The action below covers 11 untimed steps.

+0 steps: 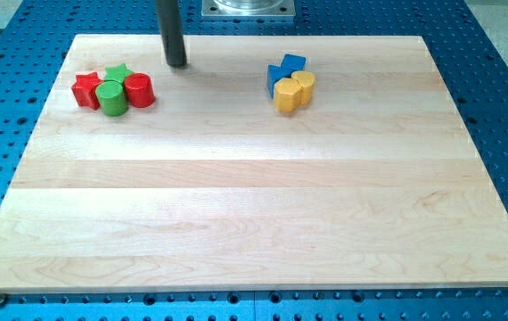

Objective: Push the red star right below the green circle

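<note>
My tip [176, 63], a bare rod with no fingers to spread or pinch, stands just upper-right of the cluster where the red star [86, 90] touches the green circle's [111, 97] left (a careless sweep could scatter the neighbours).

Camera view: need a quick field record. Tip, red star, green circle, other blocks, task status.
tip: my tip at the view's top, up and right of the left cluster, touching no block
red star: red star touching the circle's left side
green circle: green circle in the cluster's middle
neighbours: green star behind, red cylinder on the right
right cluster: blue blocks, yellow blocks
surface: wooden board
task status: star beside the circle, not yet below
</note>
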Available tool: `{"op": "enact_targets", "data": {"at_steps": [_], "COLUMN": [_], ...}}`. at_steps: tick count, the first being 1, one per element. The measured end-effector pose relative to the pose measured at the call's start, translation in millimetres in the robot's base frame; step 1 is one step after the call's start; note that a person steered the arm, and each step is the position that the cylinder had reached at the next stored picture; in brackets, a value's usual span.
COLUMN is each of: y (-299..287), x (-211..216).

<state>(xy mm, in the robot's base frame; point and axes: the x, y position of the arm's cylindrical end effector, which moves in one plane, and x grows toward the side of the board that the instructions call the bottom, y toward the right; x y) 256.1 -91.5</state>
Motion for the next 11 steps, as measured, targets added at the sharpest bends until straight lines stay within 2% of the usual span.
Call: {"op": "enact_targets", "data": {"at_steps": [1, 2, 3, 4, 5, 6, 8, 9, 11], "y": [44.5, -13.6, -116.3, -171.1, -165.2, -161.1, -43.4, -33.2, 71.0], "x": [-13.3, -13.3, -11.3, 10.3, 64.3, 94.7, 180.9, 207.6, 232.5]}}
